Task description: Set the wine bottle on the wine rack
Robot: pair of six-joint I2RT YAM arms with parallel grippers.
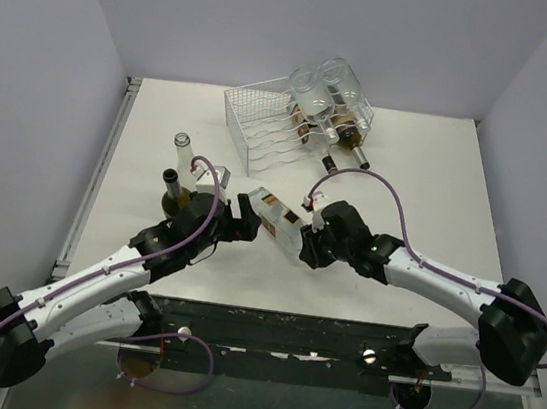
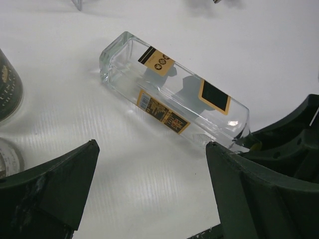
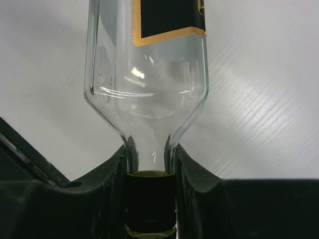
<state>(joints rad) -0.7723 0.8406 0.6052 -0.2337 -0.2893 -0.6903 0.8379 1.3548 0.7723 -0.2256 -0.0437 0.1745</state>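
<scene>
From above, the wine bottle (image 1: 276, 220), clear and square-sided with black-and-gold labels, lies flat on the white surface (image 1: 436, 196), nearer than the wine rack (image 1: 263, 128) and apart from it. Its long axis runs diagonally, with the base toward the far left and the neck toward the near right. The right tool (image 1: 307, 241) is clenched on the neck. The left tool (image 1: 244, 217) sits just beside the bottle, released. The rack stands at the far middle, with other bottles (image 1: 329, 101) lying in its right part. Two upright bottles (image 1: 170, 181) stand by the left arm. Pale lilac walls (image 1: 307, 27) close in the surface on three sides.

The left wrist view shows the bottle aslant on the ribbed white sheet, flat base farthest from the lens. Both fingers (image 2: 55, 184) are spread wide and clear of the glass. A dark green bottle (image 2: 7, 84) shows at the left edge.

In the right wrist view the bottle's shoulder tapers into the neck, which is pinched between two dark pads (image 3: 104, 184), with a dark cap (image 3: 149, 201) below.
</scene>
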